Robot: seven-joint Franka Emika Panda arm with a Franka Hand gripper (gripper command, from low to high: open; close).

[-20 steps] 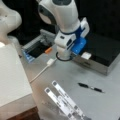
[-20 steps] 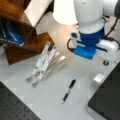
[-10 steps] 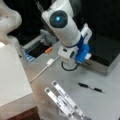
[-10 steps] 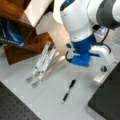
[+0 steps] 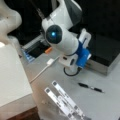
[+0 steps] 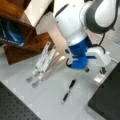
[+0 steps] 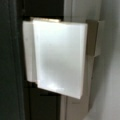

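Wrist view: only a glossy white rectangular block (image 7: 58, 57) filling the frame against a dark panel, nothing else readable. In both front views a folded silver metal stand (image 5: 66, 102) (image 6: 42, 63) lies flat on the grey tabletop (image 5: 107, 100) (image 6: 50, 100), a black pen (image 5: 90, 87) (image 6: 68, 91) near it, and the white arm with blue wrist section (image 5: 82, 53) (image 6: 78, 55) hangs above the pen; tool itself partly hidden behind the wrist, its fingers are apart. Only a front view shows the white cable with flat plug (image 5: 42, 71) and, farther back, the dark box with metal rim (image 5: 107, 52); only the opposite one shows the brown wooden shelf unit (image 6: 17, 37) behind the stand.
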